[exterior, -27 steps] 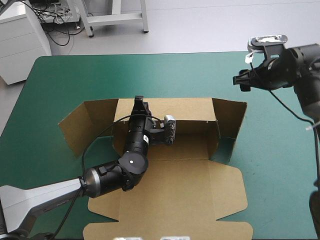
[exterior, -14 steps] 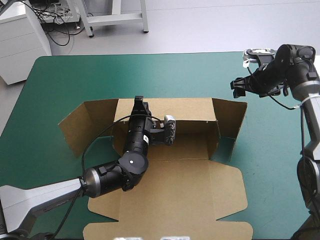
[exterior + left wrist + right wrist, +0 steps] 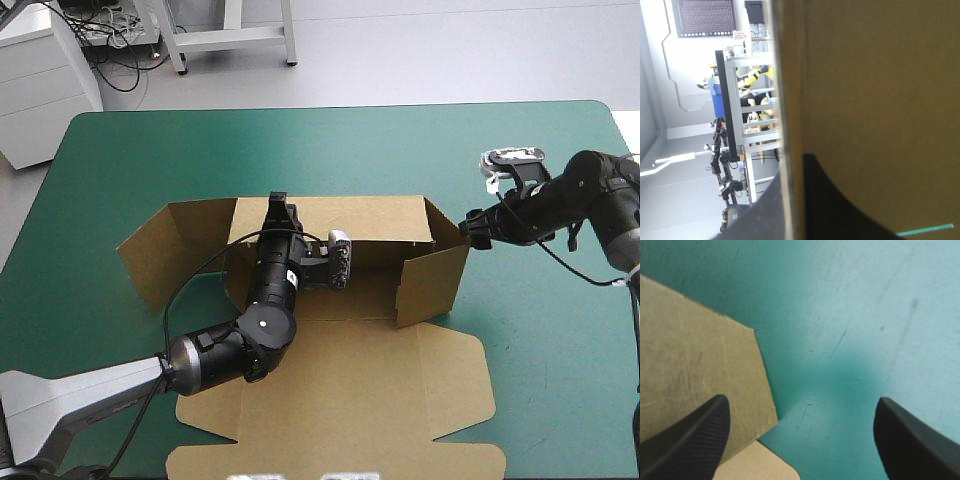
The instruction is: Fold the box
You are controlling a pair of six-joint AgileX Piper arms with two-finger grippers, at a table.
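Observation:
The brown box [image 3: 350, 380] lies open on the teal-green cover, its back wall [image 3: 360, 215] raised. My left gripper [image 3: 279, 203] is shut on that wall's top edge. In the left wrist view the board [image 3: 880, 100] runs between the black fingers [image 3: 840, 205]. The right side flap [image 3: 435, 280] stands turned inward toward the box's middle. My right gripper [image 3: 472, 228] is at the flap's outer face near its top corner. The right wrist view shows this gripper [image 3: 800, 412] open, the flap [image 3: 695, 365] by one finger and the cover [image 3: 865, 315] ahead.
The left side flap [image 3: 170, 250] still spreads outward. The lid panel [image 3: 340, 450] lies flat toward the table's near edge. Teal-green cover [image 3: 300, 150] shows beyond the back wall and to the right of the box.
My right gripper has come down and left from above the table's right side to the box. The right side flap has swung inward from its outward spread. The left arm has not moved.

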